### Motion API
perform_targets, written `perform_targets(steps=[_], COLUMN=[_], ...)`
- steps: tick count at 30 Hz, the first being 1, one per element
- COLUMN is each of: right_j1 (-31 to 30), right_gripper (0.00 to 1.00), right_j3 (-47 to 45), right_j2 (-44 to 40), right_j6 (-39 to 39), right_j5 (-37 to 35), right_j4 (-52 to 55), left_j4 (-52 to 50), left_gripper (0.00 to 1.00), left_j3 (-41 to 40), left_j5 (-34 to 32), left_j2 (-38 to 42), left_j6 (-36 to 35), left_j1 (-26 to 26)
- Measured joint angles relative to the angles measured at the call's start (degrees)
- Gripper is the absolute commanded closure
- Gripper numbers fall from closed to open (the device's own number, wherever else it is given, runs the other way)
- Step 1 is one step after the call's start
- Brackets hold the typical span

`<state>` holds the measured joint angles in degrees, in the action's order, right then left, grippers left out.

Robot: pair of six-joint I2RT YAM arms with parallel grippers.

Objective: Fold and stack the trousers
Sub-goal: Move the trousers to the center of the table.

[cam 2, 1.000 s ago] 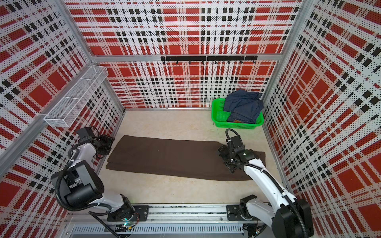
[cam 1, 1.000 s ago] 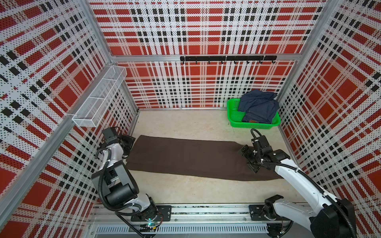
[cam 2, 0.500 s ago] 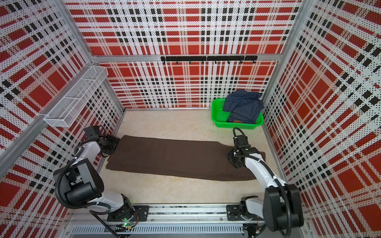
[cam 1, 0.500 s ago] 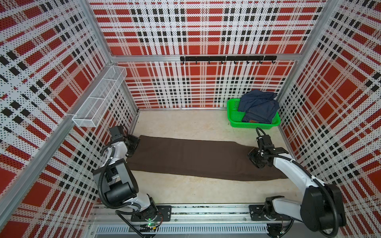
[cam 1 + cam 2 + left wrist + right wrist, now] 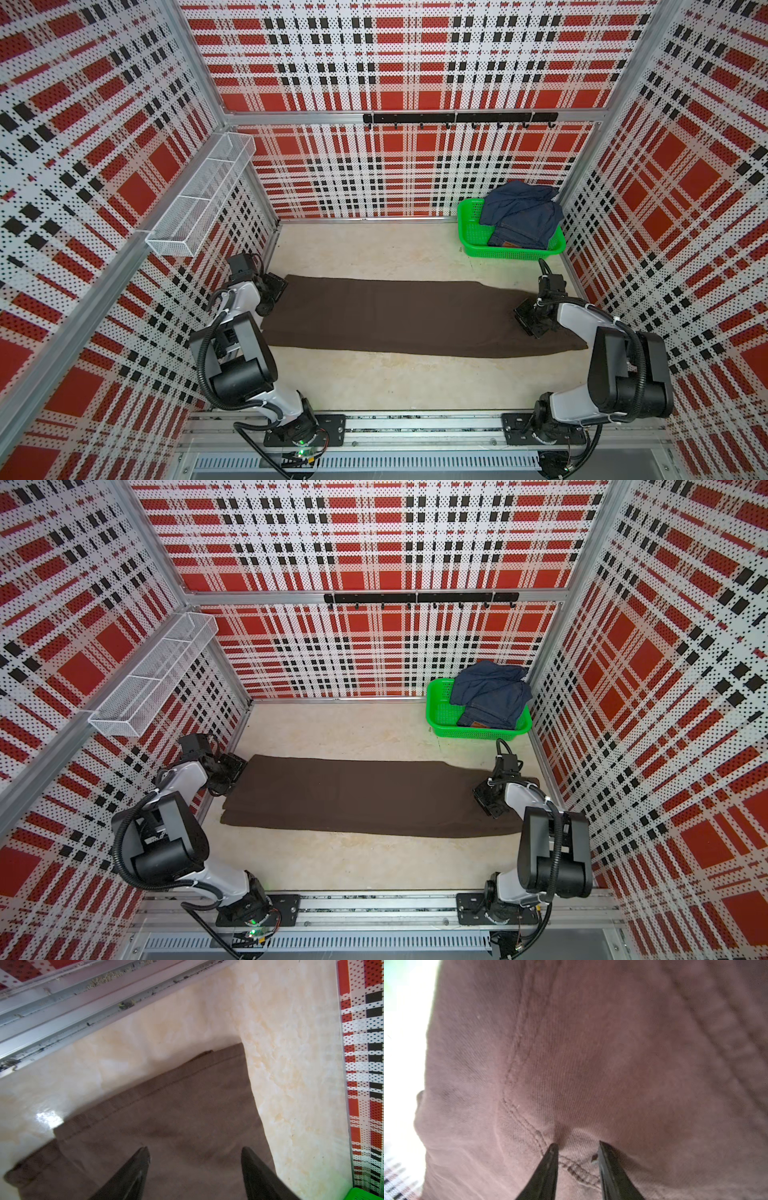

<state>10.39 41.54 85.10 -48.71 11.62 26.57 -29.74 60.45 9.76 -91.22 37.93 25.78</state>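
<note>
Brown trousers (image 5: 415, 316), flat, touched by right hand (image 5: 577, 1146)

Site: an enclosed robot test cell, lab-type. Plaid perforated panels (image 5: 395, 62) walled three sides in aluminium framing (image 5: 291, 118). A black hook rail (image 5: 459, 118) hung at upper centre, a white wire shelf (image 5: 203, 195) at left. Two robot arms (image 5: 243, 357) stood bolted to a metal rail (image 5: 415, 432) along the bottom.

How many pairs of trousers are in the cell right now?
2. The brown trousers lie flat across the table; the blue jeans sit bundled in the green basket. More could hide beneath them.
</note>
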Motion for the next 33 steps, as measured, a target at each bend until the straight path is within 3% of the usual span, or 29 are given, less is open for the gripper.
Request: perform_targets(steps=[7,14,21,33], right_j1=[7.3,13.3,13.9,13.7], right_gripper=[0.61,0.61,0.58,0.57], right_j3=[1.9,3.1,4.3,4.5], right_j2=[2.5,3.1,3.2,-2.8], right_j6=[3.7,6.5,7.8,9.0], right_j5=[1.0,-2.4,-3.5,-3.4], right_j4=[-2.4,-2.0,0.2,5.4], left_j4=[-0.4,-1.2,-3.2,-2.4], left_gripper=[0.24,0.23,0.18,0.25], left_j3=[0.0,-1.6,-3.6,-6.0], left_j5=[-2.3,-4.5,-7.1,-9.0], left_j2=[-1.7,-2.8,-3.0,-5.4], left_j6=[-0.4,-1.7,-3.9,-7.1], left_j1=[-4.3,-8.7,-8.9,-10.4])
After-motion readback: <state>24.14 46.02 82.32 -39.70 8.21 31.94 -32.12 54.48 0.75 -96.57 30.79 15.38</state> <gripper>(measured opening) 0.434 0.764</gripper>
